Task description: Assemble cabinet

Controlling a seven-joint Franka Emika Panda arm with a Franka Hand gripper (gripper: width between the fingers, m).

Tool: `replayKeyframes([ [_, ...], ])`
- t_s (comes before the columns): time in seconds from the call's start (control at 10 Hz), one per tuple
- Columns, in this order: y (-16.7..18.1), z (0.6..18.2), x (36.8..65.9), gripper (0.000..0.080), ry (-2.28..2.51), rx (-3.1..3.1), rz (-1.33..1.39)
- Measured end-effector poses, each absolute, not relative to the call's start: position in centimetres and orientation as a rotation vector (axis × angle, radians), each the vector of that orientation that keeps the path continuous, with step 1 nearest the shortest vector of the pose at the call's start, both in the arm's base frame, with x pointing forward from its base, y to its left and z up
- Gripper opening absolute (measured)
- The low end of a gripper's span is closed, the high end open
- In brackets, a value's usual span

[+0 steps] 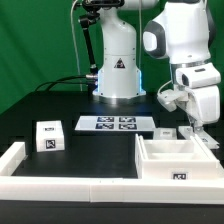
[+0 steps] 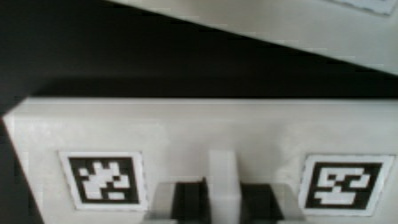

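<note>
Cabinet body (image 1: 176, 172) open side up, interior partitioned, gripper (image 1: 190, 128) over its far rim, pincer nearly closed, tagged small block (image 1: 47, 138) well apart on table (image 1: 95, 150)

A warning triangle (image 1: 118, 66) marks the robot base (image 1: 118, 85) (the cabinet (image 1: 160, 150) tags (image 1: 180, 176) carry only patterns).

The cabinet (image 2: 196, 125) is blurred and cropped in the wrist view.
</note>
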State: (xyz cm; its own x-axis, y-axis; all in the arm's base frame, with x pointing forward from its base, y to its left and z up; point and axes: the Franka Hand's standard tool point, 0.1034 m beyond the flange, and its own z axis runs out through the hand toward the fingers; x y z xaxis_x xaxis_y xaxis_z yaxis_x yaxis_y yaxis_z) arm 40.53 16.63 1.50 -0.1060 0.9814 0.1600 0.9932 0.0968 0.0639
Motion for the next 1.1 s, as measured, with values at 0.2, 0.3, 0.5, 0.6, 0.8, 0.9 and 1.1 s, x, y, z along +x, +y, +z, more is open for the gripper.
replayKeyframes([
  [0.2, 16.6, 1.5, 40.5, 0.0067, -2.268, -2.048, -0.238],
  [0.3, 16.6, 1.5, 40.5, 0.0067, -2.268, -2.048, -0.238],
  [0.5, 16.0, 2.5, 40.9, 0.0067, -2.222, -2.11, -0.205],
  [0.6, 14.9, 4.6, 41.8, 0.0067, -2.214, -2.16, -0.187],
  [0.8, 13.1, 5.9, 42.6, 0.0068, -2.197, -2.205, -0.167],
  [0.9, 11.7, 6.3, 42.9, 0.0068, -2.174, -2.241, -0.173],
  [1.1, 10.9, 6.2, 43.0, 0.0068, -2.147, -2.265, -0.171],
])
